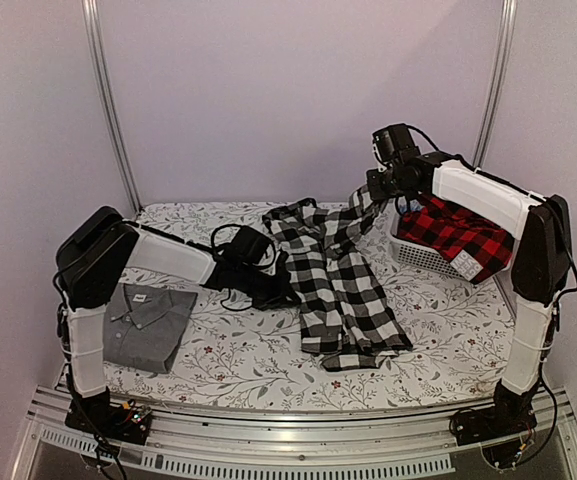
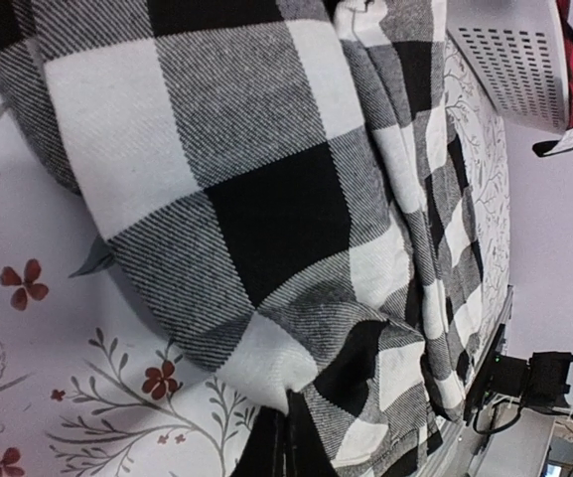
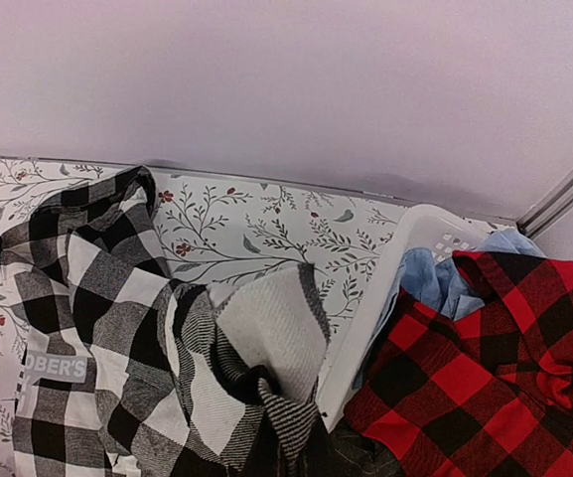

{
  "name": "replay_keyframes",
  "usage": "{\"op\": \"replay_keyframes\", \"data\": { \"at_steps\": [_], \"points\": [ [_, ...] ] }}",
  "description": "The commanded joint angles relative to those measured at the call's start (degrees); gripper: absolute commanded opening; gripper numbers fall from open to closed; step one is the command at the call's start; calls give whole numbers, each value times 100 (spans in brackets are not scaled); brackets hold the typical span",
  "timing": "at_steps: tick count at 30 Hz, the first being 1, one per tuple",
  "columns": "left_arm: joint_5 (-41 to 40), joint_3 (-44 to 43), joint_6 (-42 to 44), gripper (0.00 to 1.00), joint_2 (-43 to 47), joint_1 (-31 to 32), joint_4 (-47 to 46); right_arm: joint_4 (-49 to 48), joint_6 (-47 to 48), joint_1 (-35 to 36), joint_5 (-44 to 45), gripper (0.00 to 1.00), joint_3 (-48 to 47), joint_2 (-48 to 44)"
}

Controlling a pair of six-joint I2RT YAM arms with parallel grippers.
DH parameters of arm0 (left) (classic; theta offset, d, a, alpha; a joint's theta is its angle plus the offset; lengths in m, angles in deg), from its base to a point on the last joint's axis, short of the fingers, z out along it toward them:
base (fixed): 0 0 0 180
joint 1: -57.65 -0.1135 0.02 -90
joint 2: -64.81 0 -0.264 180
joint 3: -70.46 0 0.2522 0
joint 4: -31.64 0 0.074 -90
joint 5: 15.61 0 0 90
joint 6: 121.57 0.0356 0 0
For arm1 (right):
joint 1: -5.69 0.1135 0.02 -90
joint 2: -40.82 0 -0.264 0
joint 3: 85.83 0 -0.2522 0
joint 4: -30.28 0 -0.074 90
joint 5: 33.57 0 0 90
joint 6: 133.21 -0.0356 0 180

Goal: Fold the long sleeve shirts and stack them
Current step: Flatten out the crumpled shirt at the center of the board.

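Roughly a third done, judging by the layout. Already folded and laid flat at the near left corner of the worktop: the grey shirt. In hand: the black-and-white check shirt, sprawled unfolded across the middle, with white lettering showing in the right wrist view. Not yet begun: the red-and-black check shirt, draped over the white basket at the right edge, with some pale blue cloth under it. No stack so far.

Gripping the check shirt's left edge with the left fingers, clenched, low against the worktop, cloth bunched right at the tips. Pinching a far-right part of the same shirt, probably a sleeve, with the right fingers, clamped tight and raised well above the worktop just beside the basket. Hanging from those tips down to the rest of the shirt: a twisted band of check cloth.
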Motion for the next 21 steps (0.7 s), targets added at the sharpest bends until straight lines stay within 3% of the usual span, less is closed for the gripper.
{"op": "replay_keyframes", "data": {
  "at_steps": [1,7,9,16,21],
  "points": [
    [-137,198,34,0,367,-4,-202,-134,82,-63,45,0,-3,-206],
    [-662,654,155,0,1200,-299,45,-135,139,-126,165,0,21,-213],
    [-993,810,317,0,1643,-507,509,-136,176,-190,207,0,19,-229],
    [-1328,1102,1011,0,2978,-2380,1512,-260,370,-620,285,0,-5,-299],
    [-1171,454,1607,0,2818,-3662,1906,-531,579,-997,262,0,-83,-172]
  ]
}}
